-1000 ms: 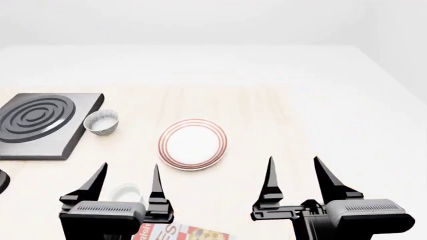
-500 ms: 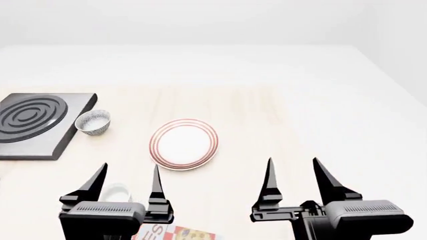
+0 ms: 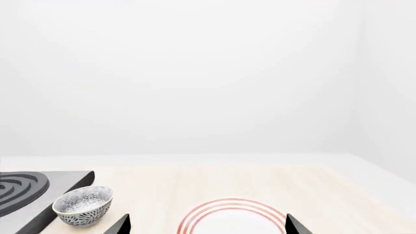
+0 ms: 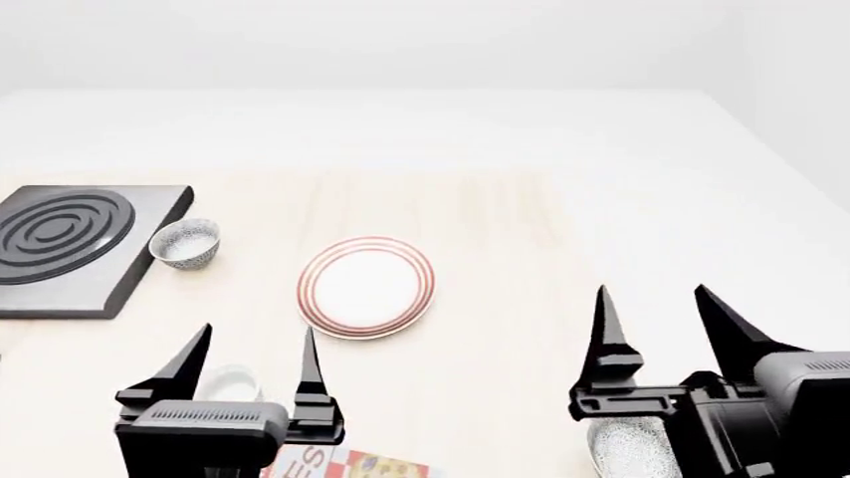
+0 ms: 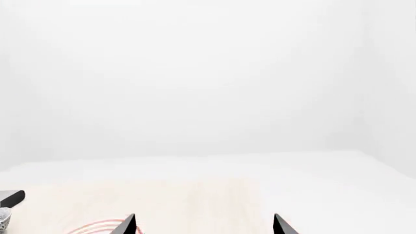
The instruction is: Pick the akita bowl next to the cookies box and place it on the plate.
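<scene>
A speckled akita bowl (image 4: pixel 627 445) sits at the table's front right, on the same front row as the cookies box (image 4: pixel 348 464), and is partly hidden behind my right arm. Its twin (image 4: pixel 185 244) (image 3: pixel 83 206) stands beside the stove. The red-ringed plate (image 4: pixel 365 287) (image 3: pixel 229 218) lies mid-table; its rim (image 5: pixel 97 227) shows in the right wrist view. My left gripper (image 4: pixel 257 341) (image 3: pixel 206 224) is open and empty, hovering near the box and facing the plate. The right gripper (image 4: pixel 652 297) (image 5: pixel 204 224) is open and empty, above the front bowl.
A black stove plate (image 4: pixel 67 244) (image 3: pixel 26 192) with concentric rings occupies the left side. A plain white cup (image 4: pixel 227 381) stands between the left fingers' line of sight and the box. The pale wooden tabletop (image 4: pixel 505 249) stretches to the right of the plate.
The right gripper has shifted right and farther out, uncovering a speckled bowl beneath it. The left gripper has not moved. The head view swung slightly one second ago, then held.
</scene>
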Available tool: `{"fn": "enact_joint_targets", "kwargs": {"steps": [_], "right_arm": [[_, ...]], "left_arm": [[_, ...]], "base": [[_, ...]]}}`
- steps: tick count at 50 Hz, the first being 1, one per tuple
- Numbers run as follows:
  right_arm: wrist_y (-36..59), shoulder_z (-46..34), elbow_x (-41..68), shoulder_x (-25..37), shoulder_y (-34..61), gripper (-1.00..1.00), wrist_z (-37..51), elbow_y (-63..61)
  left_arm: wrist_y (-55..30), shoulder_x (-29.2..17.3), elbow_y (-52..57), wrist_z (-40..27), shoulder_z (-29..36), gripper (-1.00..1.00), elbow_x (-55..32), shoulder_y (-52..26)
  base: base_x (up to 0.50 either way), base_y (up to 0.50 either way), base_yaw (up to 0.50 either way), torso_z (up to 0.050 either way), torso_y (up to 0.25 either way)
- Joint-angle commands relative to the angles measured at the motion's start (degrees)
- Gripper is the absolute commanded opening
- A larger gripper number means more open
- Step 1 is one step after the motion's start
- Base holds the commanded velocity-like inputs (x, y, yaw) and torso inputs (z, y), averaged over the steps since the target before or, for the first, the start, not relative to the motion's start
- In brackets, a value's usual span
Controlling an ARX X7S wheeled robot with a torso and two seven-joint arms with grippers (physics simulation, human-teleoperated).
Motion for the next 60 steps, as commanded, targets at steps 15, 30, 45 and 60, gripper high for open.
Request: {"fn": "enact_joint_targets", "kwargs": {"steps": [15,30,45,60], "right_arm": [[21.78,37.49,73.45,40.87,-10.53,1.00,18.47,4.44],[35.25,43.80,87.45,49.14,-16.65,1.00,19.81,20.60],[34.00,40.07,81.52,50.13,-16.68,1.00,15.14,25.31],[15.81,22.92,68.85,55.70,-19.91,1.00,2.65,27.52]], "left_arm": [[0.15,-0.61,-0.63,-0.96,1.28,1.00,0.50,-0.51],[0.10,-1.19,0.19,-1.63,0.74,1.00,-0.36,-0.21],[0.27,-1.48,-0.13,-2.11,0.74,1.00,-0.72,-0.35],[0.46,-1.79,-0.27,-2.48,0.74,1.00,-0.92,-0.48]], "base": [[0.00,0.00,0.00,0.000,0.000],[0.00,0.00,0.00,0.000,0.000],[0.00,0.00,0.00,0.000,0.000],[0.00,0.00,0.00,0.000,0.000]]}}
